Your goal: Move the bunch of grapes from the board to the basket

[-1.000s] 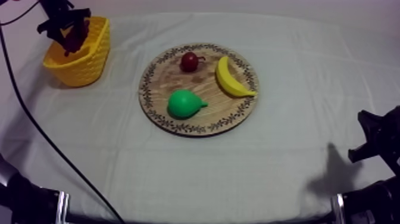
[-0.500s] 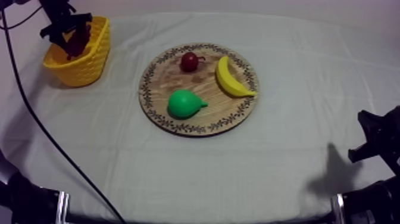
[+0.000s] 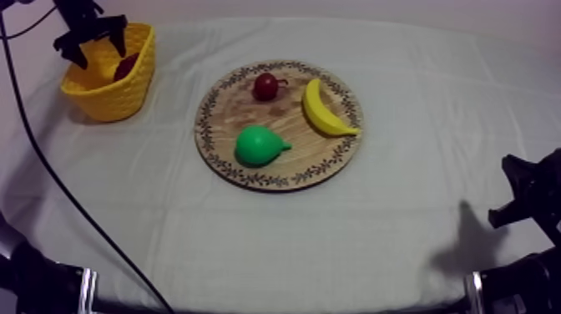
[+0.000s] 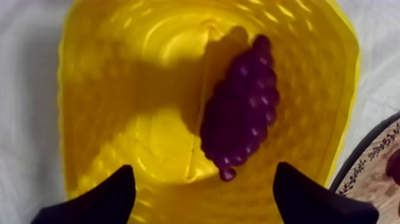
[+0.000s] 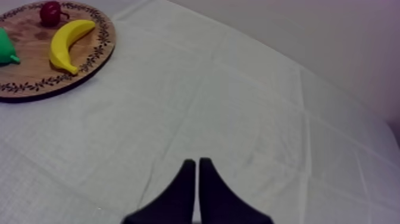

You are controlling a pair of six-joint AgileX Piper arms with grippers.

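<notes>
The purple bunch of grapes (image 4: 241,109) lies on the floor of the yellow basket (image 4: 83,71), free of any finger. In the top view the grapes (image 3: 125,66) show inside the basket (image 3: 117,93) at the far left. My left gripper (image 3: 93,43) hangs above the basket, open, and its own camera shows the two black fingers (image 4: 95,199) spread wide with nothing between them. The wooden board (image 3: 225,108) sits mid-table. My right gripper (image 5: 197,190) rests low at the right, fingers together as a narrow wedge.
On the board lie a green pear (image 3: 259,145), a yellow banana (image 3: 323,108) and a small red fruit (image 3: 266,86). The right wrist view has the banana (image 5: 66,43) and the red fruit (image 5: 51,12) on the board (image 5: 36,89).
My left gripper has opened and let go of the grapes, which have dropped into the basket. The right arm has not moved.
</notes>
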